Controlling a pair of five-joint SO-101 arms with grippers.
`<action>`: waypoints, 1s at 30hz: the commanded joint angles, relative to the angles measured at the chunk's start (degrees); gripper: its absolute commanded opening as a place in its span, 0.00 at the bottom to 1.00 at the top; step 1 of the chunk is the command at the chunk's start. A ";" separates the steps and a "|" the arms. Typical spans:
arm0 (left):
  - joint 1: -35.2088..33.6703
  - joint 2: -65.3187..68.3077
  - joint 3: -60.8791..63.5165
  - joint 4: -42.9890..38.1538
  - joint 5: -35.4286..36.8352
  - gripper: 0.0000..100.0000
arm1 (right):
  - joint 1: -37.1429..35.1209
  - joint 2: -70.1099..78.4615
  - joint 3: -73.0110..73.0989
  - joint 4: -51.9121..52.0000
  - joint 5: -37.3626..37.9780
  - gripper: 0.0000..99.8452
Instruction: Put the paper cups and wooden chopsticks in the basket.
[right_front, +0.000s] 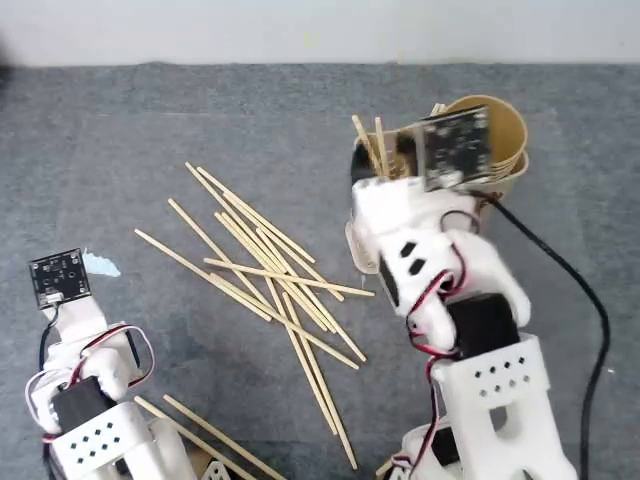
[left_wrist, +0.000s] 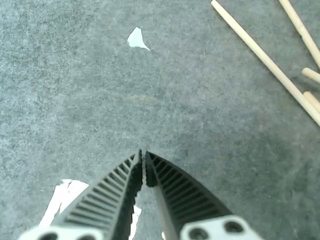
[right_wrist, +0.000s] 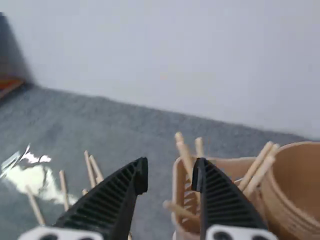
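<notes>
- The right arm (right_front: 470, 330) rises from the desk's front edge, right of centre. The right gripper (right_wrist: 170, 167) hangs over the basket (right_wrist: 180, 175) with its fingers spread and nothing between them.
- The basket stands toward the far edge, right of centre, and several upright chopsticks (right_front: 375, 145) stick out of it.
- Stacked paper cups (right_front: 505, 135) sit at the basket's right side; I cannot tell whether they are inside it.
- Loose chopsticks (right_front: 270, 270) lie crisscrossed in a pile at the desk's middle, and two more sticks (right_front: 200, 430) lie near the front edge.
- The left gripper (left_wrist: 143, 156) hangs over bare desk by the front-left corner, its fingers pressed together and holding nothing.
- A pale scrap (left_wrist: 137, 39) lies just beyond the left gripper.
</notes>
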 joint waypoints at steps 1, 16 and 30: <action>0.18 -0.70 -0.22 -1.41 0.26 0.01 | -5.32 -0.04 -3.52 6.29 1.93 0.15; 0.18 -0.70 -0.22 -1.41 0.26 0.01 | -17.27 23.69 -3.78 21.76 6.86 0.38; 0.18 -0.70 -0.22 -1.41 0.26 0.01 | -25.19 42.86 -3.87 8.84 13.45 0.39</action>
